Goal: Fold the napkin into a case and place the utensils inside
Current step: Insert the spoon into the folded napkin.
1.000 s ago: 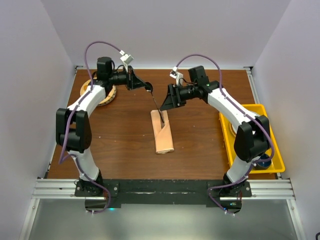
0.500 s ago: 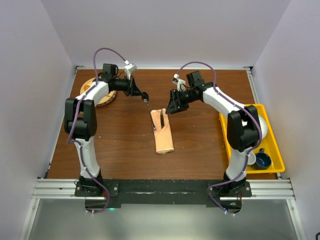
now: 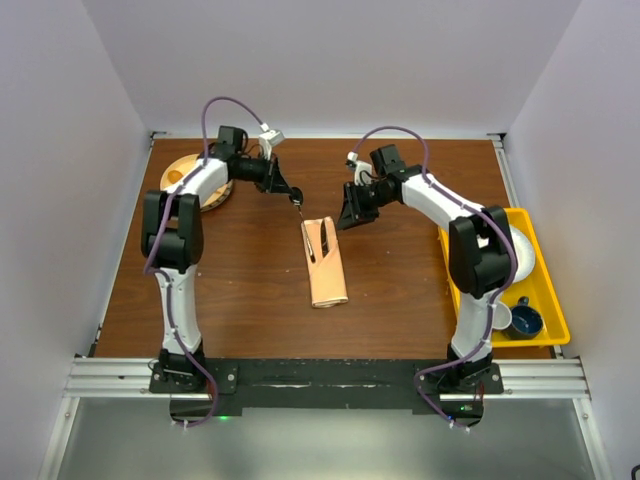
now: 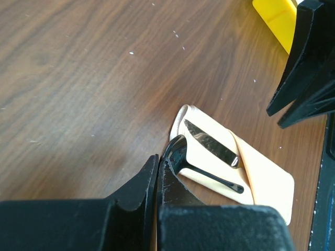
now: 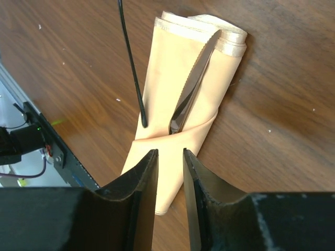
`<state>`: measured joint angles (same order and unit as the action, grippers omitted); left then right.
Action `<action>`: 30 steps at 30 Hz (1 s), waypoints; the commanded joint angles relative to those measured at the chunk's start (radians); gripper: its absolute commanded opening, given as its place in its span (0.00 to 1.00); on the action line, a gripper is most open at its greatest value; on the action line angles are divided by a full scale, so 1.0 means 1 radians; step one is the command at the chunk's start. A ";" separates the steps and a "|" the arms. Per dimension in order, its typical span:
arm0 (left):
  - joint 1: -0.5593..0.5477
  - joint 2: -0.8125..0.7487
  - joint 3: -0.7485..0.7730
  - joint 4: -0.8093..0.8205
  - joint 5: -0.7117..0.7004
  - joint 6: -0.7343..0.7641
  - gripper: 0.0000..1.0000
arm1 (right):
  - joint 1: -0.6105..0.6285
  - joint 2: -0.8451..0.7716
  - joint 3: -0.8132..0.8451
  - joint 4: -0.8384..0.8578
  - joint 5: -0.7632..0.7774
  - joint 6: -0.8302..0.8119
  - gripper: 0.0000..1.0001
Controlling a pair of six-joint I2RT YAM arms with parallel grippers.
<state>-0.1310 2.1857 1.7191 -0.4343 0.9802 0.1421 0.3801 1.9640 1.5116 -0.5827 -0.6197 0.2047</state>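
At the middle of the wooden table [image 3: 230, 280], the peach satin napkin [image 5: 170, 68] lies folded into a narrow case [image 3: 326, 270]. Its long axis runs from the arms' side toward the back wall, the far end leaning slightly left. The folding looks finished. A dark knife [image 5: 192, 83] lies along that axis, its serrated blade pointing toward the far, open end and its handle tucked under the diagonal flap. The dark spoon [image 4: 176, 150] is only part way in. Its bowl sits at the tips of the left gripper [image 4: 158, 168], whose jaws are pressed together and appear to pinch it just off the case's far left corner. The slim handle slants across the cloth with its tip pointing toward the near end, resting at the edge of the flap and not visibly under it. The right gripper [image 5: 168, 156] hovers beside the case's far right corner, well above the table, jaws narrowly apart and holding nothing. By these views, what is left is to slide the spoon's handle under the flap beside the knife and let go; whether more cutlery waits cannot be told
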 commanded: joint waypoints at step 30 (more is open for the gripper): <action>-0.099 -0.027 -0.118 -0.012 0.040 -0.061 0.00 | 0.003 0.059 0.030 -0.026 0.052 -0.014 0.12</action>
<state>-0.2092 2.2127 1.6234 -0.4526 0.9913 0.0902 0.3801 2.0247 1.5215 -0.6117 -0.5842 0.1905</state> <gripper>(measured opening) 0.021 0.120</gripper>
